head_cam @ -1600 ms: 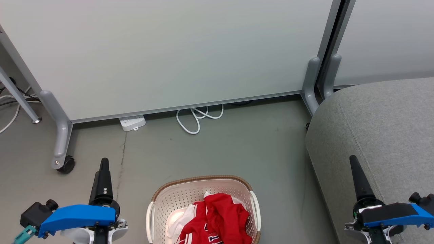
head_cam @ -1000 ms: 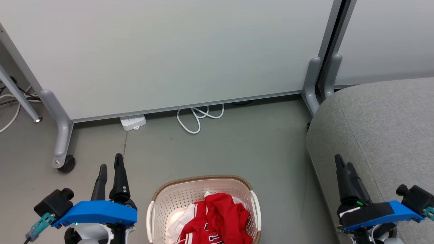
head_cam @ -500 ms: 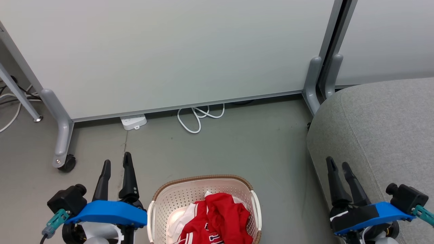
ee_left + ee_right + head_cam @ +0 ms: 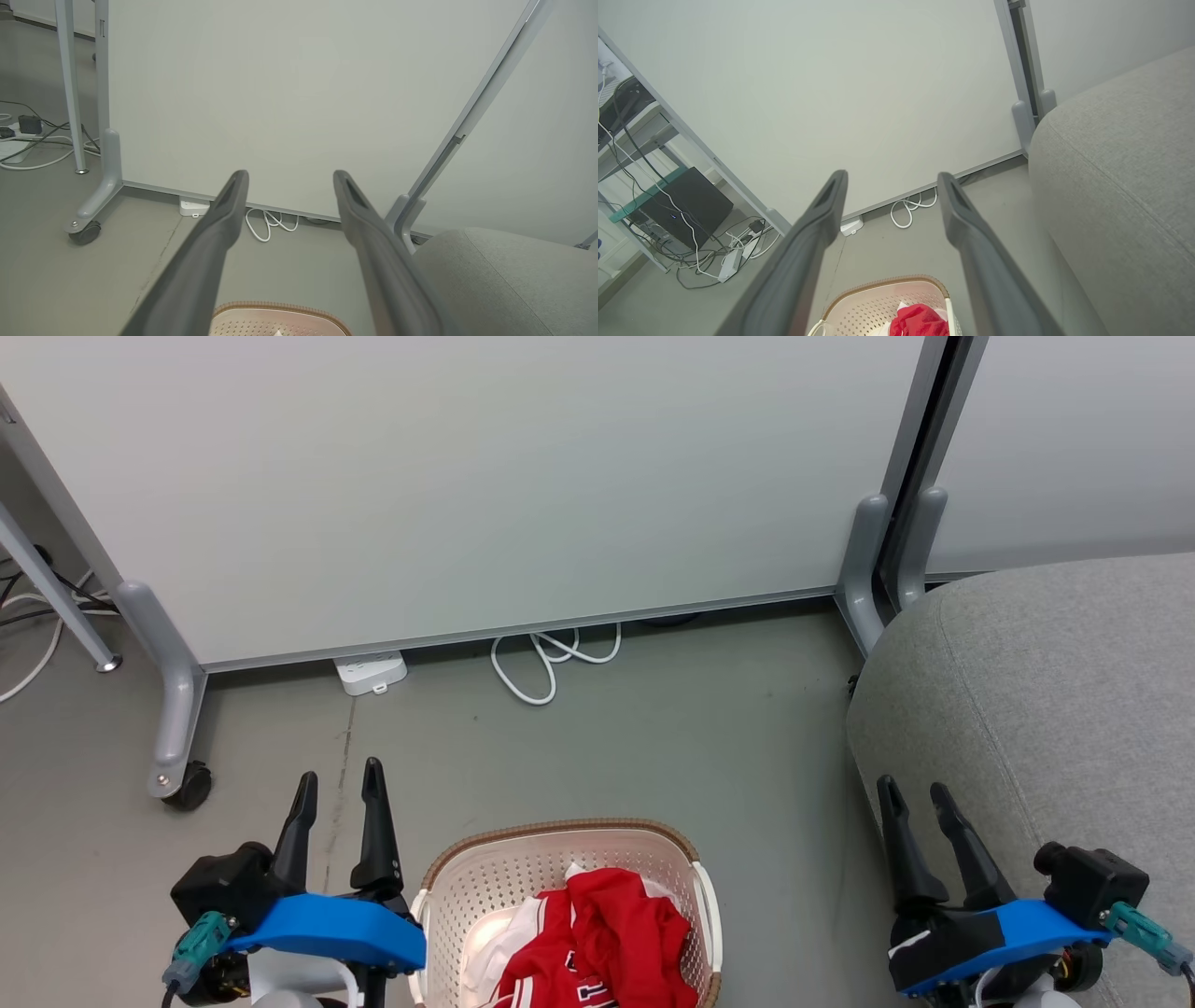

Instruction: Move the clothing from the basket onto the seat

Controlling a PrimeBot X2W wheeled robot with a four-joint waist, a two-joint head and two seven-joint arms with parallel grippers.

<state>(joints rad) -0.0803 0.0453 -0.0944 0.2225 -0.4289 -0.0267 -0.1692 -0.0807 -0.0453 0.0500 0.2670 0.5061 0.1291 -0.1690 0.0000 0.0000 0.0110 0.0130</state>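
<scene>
At the far left of the head view a slanted grey table leg (image 4: 56, 602) stands on the floor (image 4: 653, 737) among loose cables. Just right of it a partition foot ends in a black caster (image 4: 191, 787). In the lower left the left gripper (image 4: 340, 768) hovers over the floor, its two dark fingers spread wide, pointing up the frame with nothing between them. In the picture its blue wrist housing meets the left rim of the basket (image 4: 560, 825). Higher up, at the foot of the pale partition panel (image 4: 513, 476), lies a white power strip (image 4: 371, 672), with a looped white cable (image 4: 541, 663) to its right. The basket rests on the floor at the bottom centre, cut by the lower edge. The clothing (image 4: 611, 933) lies bunched inside it, red folds uppermost, with white panels and dark lettering toward the lower left. Further right, two grey partition posts (image 4: 873, 551) stand side by side. In the lower right the right gripper (image 4: 911, 784) hangs with its fingers likewise apart and empty, over the near edge of the seat (image 4: 1055, 691). The seat takes up the right side of the frame, bare of clothing, a strip of floor between it and the basket.
</scene>
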